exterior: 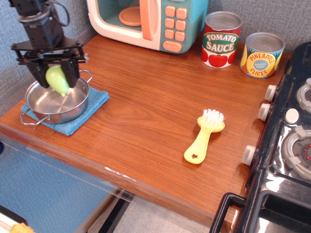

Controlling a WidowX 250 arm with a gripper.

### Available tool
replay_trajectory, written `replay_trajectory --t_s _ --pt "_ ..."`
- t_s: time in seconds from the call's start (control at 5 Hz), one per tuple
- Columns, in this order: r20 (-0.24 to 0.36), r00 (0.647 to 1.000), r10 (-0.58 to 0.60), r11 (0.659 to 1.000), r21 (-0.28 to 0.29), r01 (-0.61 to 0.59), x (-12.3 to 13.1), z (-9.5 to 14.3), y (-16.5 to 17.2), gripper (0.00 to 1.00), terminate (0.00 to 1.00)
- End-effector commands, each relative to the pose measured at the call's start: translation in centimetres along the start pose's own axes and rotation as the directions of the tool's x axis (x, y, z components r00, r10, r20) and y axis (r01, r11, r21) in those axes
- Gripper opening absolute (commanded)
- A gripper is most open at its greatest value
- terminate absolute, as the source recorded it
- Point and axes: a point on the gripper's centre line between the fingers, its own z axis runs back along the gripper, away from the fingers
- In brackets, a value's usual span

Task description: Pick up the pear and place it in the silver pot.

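Note:
The light-green pear (57, 80) hangs tip-down between the fingers of my black gripper (54, 77), which is shut on it. The gripper holds it directly over the silver pot (41, 101), just above its rim at the far side. The pot is shallow and shiny, with two wire loop handles, and stands on a blue cloth (95, 103) at the table's left end. The pot's inside shows no other object.
A yellow brush (203, 136) lies at the table's front right. A toy microwave (146, 22) stands at the back, with a tomato sauce can (221, 40) and a pineapple can (262, 54) to its right. A black stove (286, 145) borders the right edge.

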Motion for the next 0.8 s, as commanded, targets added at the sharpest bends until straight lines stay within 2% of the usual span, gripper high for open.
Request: replay_trajectory --t_s 0.0,0.2,0.4,0.6 --pt "0.049 0.999 -0.009 1.000 0.019 0.008 0.3 1.3 0.2 1.00 0.00" --pt "0.064 0.997 -0.053 0.998 0.028 0.051 0.3 1.9 -1.0 1.00 0.00" --pt "0.081 0.978 -0.194 0.981 0.018 0.194 -0.3 2.7 -3.9 1.00 0.00" --pt "0.041 0.950 -0.310 0.951 0.028 0.309 -0.9 1.9 -6.0 1.00 0.00"
